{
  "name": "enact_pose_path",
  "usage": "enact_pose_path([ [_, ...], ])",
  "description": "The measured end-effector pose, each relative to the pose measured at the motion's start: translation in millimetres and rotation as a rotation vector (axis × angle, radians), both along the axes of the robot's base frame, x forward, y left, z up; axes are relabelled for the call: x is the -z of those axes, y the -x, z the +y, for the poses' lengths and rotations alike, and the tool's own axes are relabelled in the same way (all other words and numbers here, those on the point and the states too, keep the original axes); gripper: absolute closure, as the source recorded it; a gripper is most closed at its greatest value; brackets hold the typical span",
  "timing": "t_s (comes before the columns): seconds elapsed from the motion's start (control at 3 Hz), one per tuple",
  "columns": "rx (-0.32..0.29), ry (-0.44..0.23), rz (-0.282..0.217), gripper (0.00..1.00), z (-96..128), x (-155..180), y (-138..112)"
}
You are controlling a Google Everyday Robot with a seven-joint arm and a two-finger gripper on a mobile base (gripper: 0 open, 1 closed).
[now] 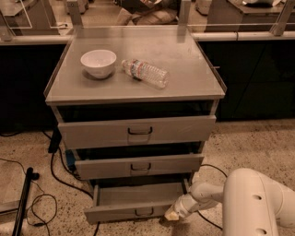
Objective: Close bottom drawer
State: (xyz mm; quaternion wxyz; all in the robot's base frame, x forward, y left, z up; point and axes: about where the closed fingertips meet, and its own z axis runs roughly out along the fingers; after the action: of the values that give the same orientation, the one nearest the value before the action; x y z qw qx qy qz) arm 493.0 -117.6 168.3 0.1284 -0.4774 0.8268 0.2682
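We take this for a robot test space, a lab or workshop rather than a home. A grey metal cabinet [193,78] of three drawers stands on a speckled stone floor [258,143], black cables [41,203] trail loose across it, and metal posts [184,11] rise behind. A white bowl [98,62] and a plastic bottle [145,73] sit on top. A white robot arm [258,203] reaches in low — its gripper [173,214] at the right front corner of the bottom drawer [129,214].
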Motion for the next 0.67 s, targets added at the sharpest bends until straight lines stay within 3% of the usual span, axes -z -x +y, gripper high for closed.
enact_pose_path([
  [0.33,0.0,0.0,0.0,0.41,0,0,0],
  [0.67,-0.005,0.029,-0.056,0.1,9,1,-19],
])
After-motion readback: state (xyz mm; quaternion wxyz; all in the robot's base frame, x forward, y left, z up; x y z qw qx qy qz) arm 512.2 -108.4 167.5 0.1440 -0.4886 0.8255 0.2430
